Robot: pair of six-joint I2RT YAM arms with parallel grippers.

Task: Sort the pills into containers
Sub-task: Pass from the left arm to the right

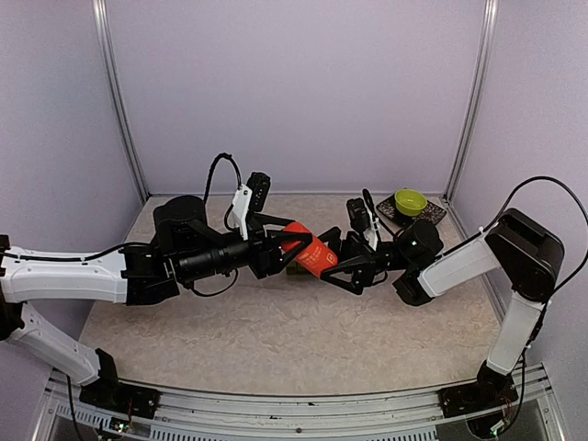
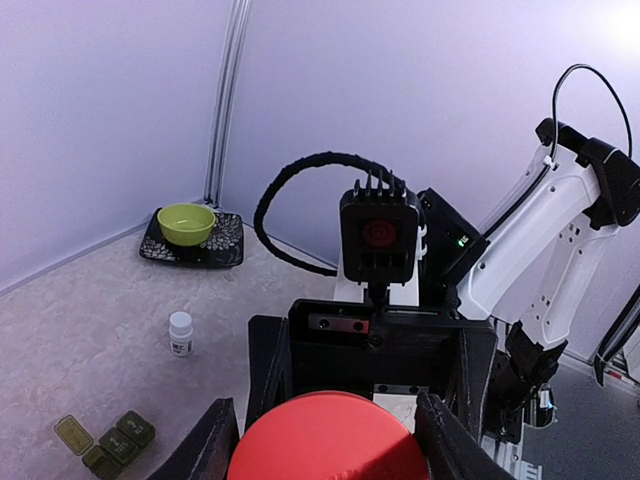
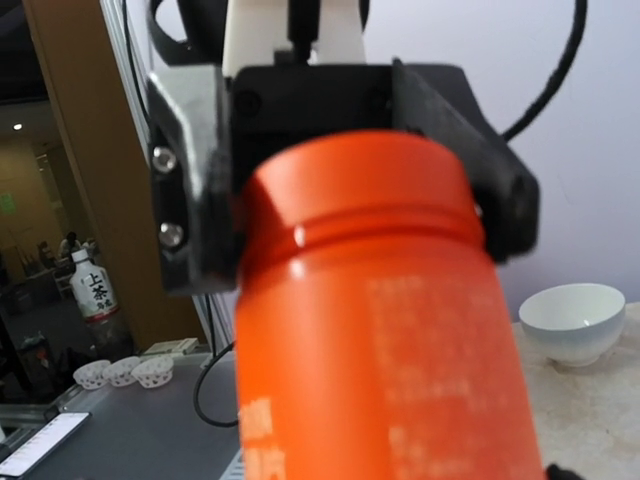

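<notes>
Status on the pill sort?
Left gripper shut on orange bottle, off the table. Right gripper open around its end. Containers on table, untouched. White bottle nearby, not blocking.

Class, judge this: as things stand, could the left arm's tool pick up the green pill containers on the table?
Probably not yet. The left tool is shut on the orange bottle, so it is full. The containers lie uncovered on the table, so the way looks free once the bottle goes.

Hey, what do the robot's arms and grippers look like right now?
The left arm and right arm have white links and black joints, each trailing a looping black cable. The left gripper and right gripper are black with angular fingers.
</notes>
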